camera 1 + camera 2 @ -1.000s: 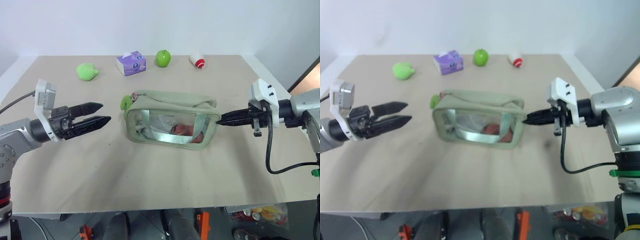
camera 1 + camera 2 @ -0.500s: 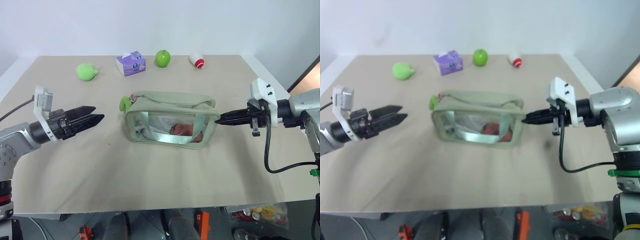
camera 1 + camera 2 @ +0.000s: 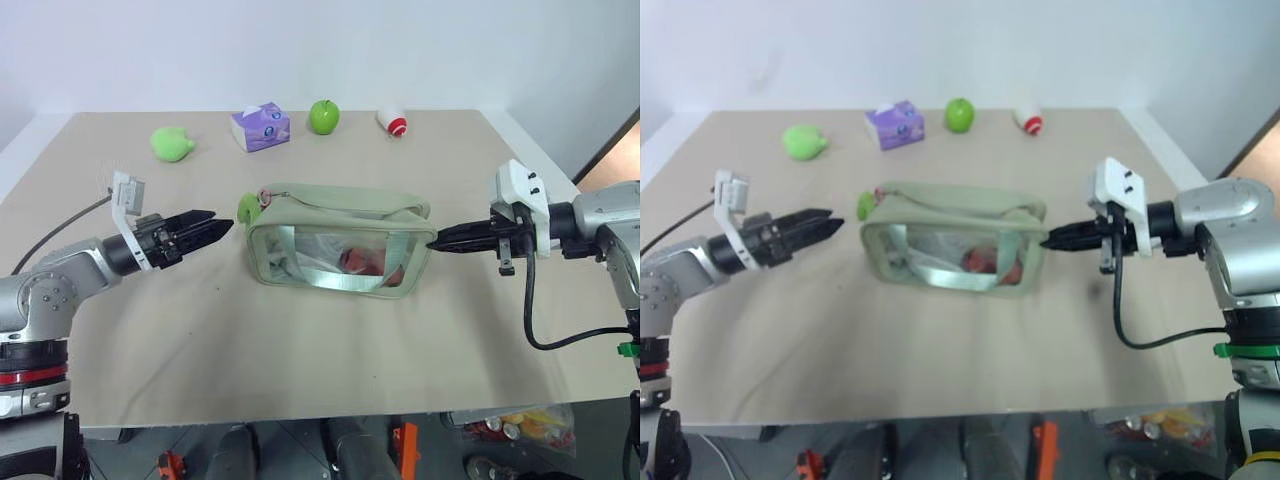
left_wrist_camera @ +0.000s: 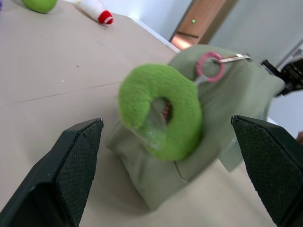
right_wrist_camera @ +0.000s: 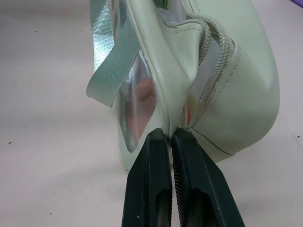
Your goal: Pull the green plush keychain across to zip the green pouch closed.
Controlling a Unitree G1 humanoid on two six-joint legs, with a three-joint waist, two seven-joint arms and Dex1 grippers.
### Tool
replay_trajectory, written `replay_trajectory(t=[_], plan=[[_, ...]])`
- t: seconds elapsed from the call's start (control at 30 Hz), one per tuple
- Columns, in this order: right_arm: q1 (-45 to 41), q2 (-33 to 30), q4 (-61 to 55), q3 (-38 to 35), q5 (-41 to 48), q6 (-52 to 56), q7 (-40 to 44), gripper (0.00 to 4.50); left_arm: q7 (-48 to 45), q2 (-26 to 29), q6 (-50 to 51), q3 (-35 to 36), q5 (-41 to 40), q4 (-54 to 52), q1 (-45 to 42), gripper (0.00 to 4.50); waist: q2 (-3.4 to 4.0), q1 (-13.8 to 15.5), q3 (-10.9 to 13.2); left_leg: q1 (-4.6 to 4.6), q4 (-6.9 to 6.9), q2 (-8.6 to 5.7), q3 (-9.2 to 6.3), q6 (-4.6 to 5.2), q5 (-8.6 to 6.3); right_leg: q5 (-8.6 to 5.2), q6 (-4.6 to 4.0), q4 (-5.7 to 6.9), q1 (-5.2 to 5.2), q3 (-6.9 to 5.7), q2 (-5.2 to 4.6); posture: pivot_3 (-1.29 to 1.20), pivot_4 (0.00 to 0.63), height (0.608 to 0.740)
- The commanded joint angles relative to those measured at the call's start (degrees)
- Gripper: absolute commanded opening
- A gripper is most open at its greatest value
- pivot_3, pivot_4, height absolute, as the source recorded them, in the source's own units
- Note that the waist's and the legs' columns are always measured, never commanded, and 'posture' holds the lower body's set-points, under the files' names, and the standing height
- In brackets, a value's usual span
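My left claw (image 3: 222,227) hangs spread wide, just short of the green plush keychain (image 3: 249,207) at the 9 o'clock end of the green pouch (image 3: 340,248). My right claw (image 3: 433,241) is clenched on the pouch's 3 o'clock end seam, mid-worktop (image 3: 300,370).

No text, label, brand or number can be read on anything in these views

plush blob (image 3: 172,143) | purple tissue box (image 3: 260,127) | apple (image 3: 323,116) (shiny green) | red-and-white object (image 3: 393,122) | table (image 3: 300,350)
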Motion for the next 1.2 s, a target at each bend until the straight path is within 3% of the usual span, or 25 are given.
replay_trajectory(t=[0.03, 0.6, 1.03, 1.07, 1.2], plan=[[0.29, -0.3, -2.69, -1.78, 1.41, 0.21, -0.38, 0.01, 0.32, -0.86, -1.92, -1.4, 2.93, 1.66, -2.19, 4.5, 0.0, 0.0, 0.0, 0.0, 0.0, 0.0, 0.0, 0.0, 0.0, 0.0, 0.0, 0.0, 0.01, 0.0, 0.0, 0.0, 0.15, 0.74], [3.46, -0.67, -5.91, -3.7, 2.86, 1.7, -2.56, 0.01, 0.15, -6.6, -7.43, -5.42, 13.68, 15.78, -11.44, 4.5, -0.01, -0.01, -0.01, 0.0, 0.05, -0.02, -0.02, 0.0, 0.01, 0.06, 0.07, 0.0, 0.04, 0.06, 0.03, 0.0, 0.15, 0.74], [3.75, -0.11, -6.08, -3.9, 3.4, 1.44, -3.55, 0.0, -4.9, -7.02, -4.73, -6.33, 14.08, 13.68, -11.35, 0.25, -0.01, -0.1, -0.01, -0.01, 0.05, -0.02, -0.02, 0.01, 0.01, 0.16, 0.23, 0.0, 0.04, 0.08, 0.04, 0.0, 0.15, 0.74], [3.64, 0.06, -5.9, -3.72, 3.3, 1.29, -3.62, 0.0, -5.13, -7.0, -4.36, -6.24, 13.9, 13.26, -11.2, 0.03, -0.01, -0.1, -0.01, -0.01, 0.05, -0.02, -0.02, 0.01, 0.01, 0.16, 0.23, 0.0, 0.04, 0.08, 0.04, 0.0, 0.15, 0.74], [3.49, 0.33, -5.61, -3.46, 3.21, 0.94, -3.6, 0.0, -5.68, -6.76, -3.48, -5.49, 13.42, 12.03, -10.56, 0.03, -0.01, -0.1, -0.01, -0.01, 0.05, -0.02, -0.02, 0.01, 0.01, 0.16, 0.24, 0.0, 0.04, 0.08, 0.04, 0.0, 0.15, 0.74]])
